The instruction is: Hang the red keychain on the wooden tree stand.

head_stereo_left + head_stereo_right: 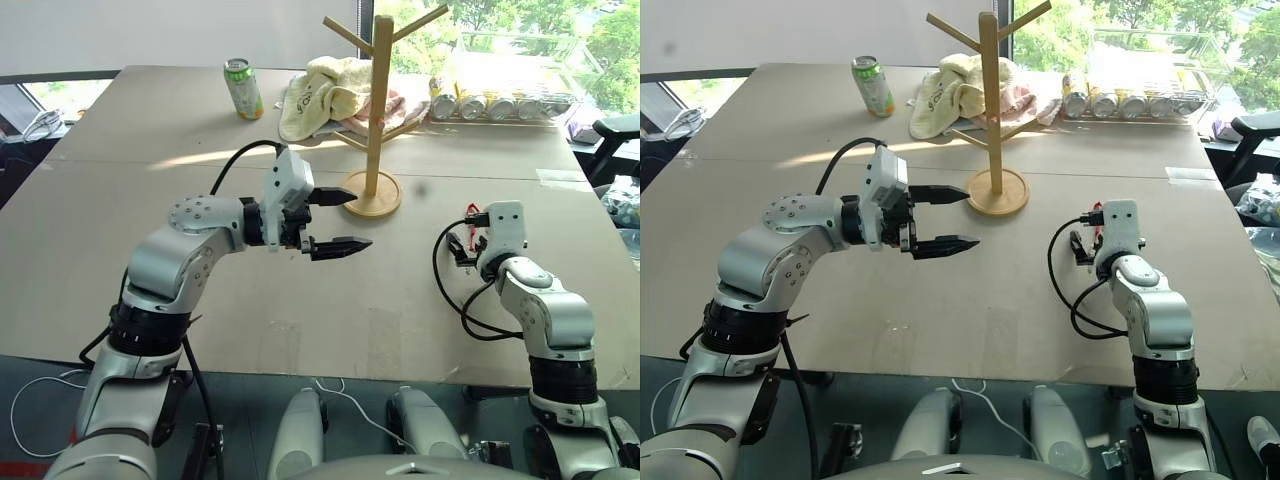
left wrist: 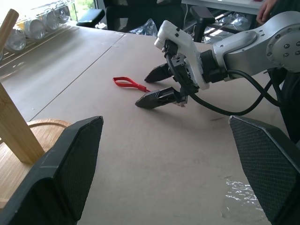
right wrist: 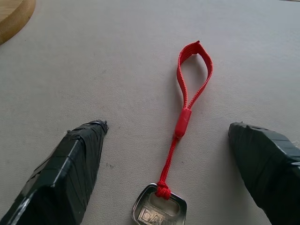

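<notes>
right claw poised over the red keychain, nothing picked up.

the red keychain (image 3: 186,123) lies flat on the table (image 1: 300,300), key end between the spread fingers of the right gripper (image 3: 171,173), which touch nothing. the left gripper (image 1: 340,220) hangs spread and empty just beside the wooden tree stand (image 1: 377,110), whose pegs are bare; a soda can (image 1: 243,88) and towel (image 1: 320,95) sit behind.

1. The thin red cord keychain (image 3: 187,93) is bright red, its small metal key (image 3: 159,210) silver.
2. The tall wooden tree stand (image 1: 378,110) is pale honey wood.
3. The flat beige worktop (image 1: 300,290) is plain.
4. The soda can (image 1: 243,88) is green and white.
5. The crumpled towel (image 1: 320,95) is cream-yellow.
</notes>
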You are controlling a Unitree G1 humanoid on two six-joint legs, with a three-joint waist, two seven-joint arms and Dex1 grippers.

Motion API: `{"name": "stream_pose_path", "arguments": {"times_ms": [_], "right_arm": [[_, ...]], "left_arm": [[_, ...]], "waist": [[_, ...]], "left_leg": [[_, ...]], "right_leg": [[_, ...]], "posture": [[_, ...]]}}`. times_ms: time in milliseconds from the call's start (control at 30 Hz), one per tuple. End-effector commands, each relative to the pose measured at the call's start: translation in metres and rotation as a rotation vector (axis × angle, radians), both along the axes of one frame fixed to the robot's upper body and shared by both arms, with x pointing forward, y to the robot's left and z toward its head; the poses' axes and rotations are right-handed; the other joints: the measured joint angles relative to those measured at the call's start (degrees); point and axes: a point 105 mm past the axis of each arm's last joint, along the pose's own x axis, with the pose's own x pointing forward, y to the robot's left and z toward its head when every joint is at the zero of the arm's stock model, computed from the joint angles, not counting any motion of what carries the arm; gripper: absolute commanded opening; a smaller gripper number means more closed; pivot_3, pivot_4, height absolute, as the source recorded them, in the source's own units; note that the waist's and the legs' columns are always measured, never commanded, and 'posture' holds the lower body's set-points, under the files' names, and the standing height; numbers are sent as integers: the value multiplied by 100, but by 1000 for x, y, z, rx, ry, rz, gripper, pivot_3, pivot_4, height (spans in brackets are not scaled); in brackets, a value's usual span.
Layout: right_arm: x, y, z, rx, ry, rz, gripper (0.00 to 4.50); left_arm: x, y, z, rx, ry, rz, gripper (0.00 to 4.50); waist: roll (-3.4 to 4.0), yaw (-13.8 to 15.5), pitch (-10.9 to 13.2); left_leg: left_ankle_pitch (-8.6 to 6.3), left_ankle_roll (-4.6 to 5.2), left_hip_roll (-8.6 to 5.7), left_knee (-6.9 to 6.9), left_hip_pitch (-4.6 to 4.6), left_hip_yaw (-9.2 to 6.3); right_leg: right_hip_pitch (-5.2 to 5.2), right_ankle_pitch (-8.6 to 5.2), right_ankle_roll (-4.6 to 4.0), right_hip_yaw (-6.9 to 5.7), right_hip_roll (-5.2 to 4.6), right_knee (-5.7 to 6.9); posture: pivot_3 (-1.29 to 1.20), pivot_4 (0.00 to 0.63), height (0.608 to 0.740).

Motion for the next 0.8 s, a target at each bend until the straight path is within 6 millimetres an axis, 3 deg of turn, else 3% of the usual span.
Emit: {"name": "stream_pose_path", "arguments": {"times_ms": [33, 100, 267, 433, 700, 800], "right_arm": [[3, 1, 1, 13, -14, 3, 4500], [3, -1, -2, 24, -8, -2, 4500], [-2, -2, -8, 34, 12, -4, 2496], [-4, 1, -12, 24, 19, 6, 140], [-5, -3, -12, 18, 21, -5, 56], [-3, 4, -3, 8, -22, 42, 56]], "left_arm": [[-2, -1, 9, -6, -47, -7, 4431], [-2, 0, 9, -6, -46, -6, 4431], [-2, 0, 8, -6, -45, -3, 4500], [-2, 0, 6, -3, -44, 5, 4500], [-3, -1, 8, -8, -43, 4, 4500], [-2, 0, 10, -19, -53, 16, 4500]], "waist": [[0, -1, 0], [0, -3, 0], [-1, 8, 0], [-1, 9, -1], [-1, 14, -1], [-1, 14, -1]], "left_leg": [[0, 0, 0, 0, 1, 0], [0, 0, 0, 0, 2, 0], [0, 0, 0, 1, 1, 0], [0, 0, 0, 1, 0, -1], [0, 0, 0, 1, 0, -1], [0, 0, 0, 1, 0, 0]], "right_leg": [[0, 0, 1, 0, 0, 0], [0, 0, 1, 1, 1, 1], [0, 0, 0, 1, 1, 1], [1, 0, 0, 1, 1, 0], [1, 0, 0, 0, 0, -1], [1, 0, 0, 1, 0, -1]], "posture": [[0, 150, 732], [0, 150, 732], [0, 150, 732], [0, 150, 732], [0, 150, 732], [0, 150, 732]]}}
